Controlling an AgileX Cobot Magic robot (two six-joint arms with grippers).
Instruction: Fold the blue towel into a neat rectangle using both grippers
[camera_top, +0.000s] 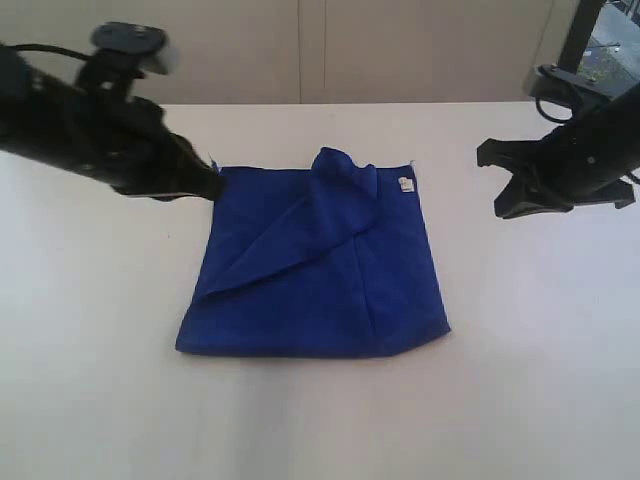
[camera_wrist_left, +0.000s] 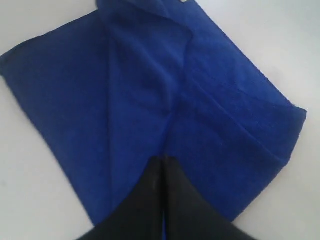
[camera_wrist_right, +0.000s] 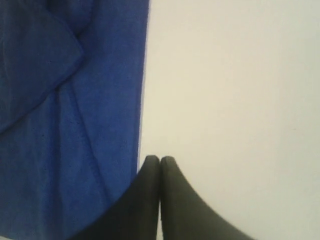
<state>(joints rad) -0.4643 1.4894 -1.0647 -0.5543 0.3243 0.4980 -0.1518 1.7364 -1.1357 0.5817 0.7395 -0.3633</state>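
The left pincer (camera_top: 208, 186), jaws pressed together, sits at the upper-left corner of the blue towel (camera_top: 310, 290); it holds no cloth yet. The towel lies mid-frame on the white table (camera_top: 90, 400), one flap rumpled across its top. At right, the right pincer (camera_wrist_right: 160, 160) hangs closed, clear of the towel's edge. The folding looks barely begun. The next move likely calls for the left pincer to open and take a corner.

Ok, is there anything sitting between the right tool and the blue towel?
Nothing visible. Only bare white table lies between the right tool and the nearest edge of the blue towel. The tool is shut and sits off to the towel's side.
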